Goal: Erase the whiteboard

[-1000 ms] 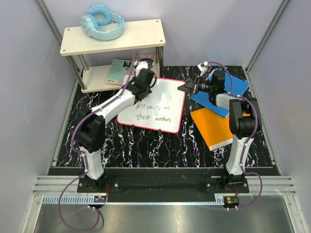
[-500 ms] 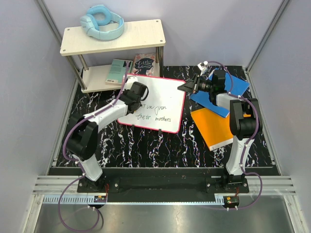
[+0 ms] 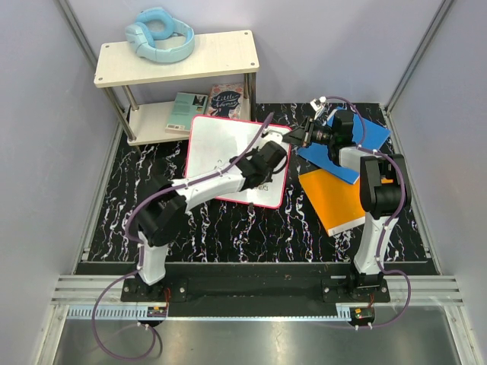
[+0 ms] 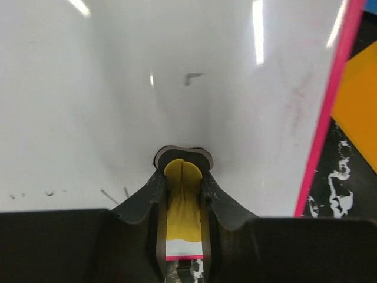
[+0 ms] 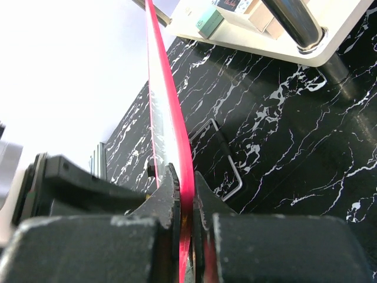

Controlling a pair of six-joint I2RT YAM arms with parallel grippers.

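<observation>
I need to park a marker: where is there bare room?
Bare: the marble strip between the whiteboard and the arm bases, and the shelf top right of the headphones. Crowded: the right side, with the blue book and orange book.

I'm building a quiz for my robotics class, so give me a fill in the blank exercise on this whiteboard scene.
The right tool is shut on the pink edge of the ____.
The left tool holds a ____ pad against the whiteboard.
The headphones sit on the ____ tier of the shelf.
Missing: whiteboard; yellow; top.
</observation>
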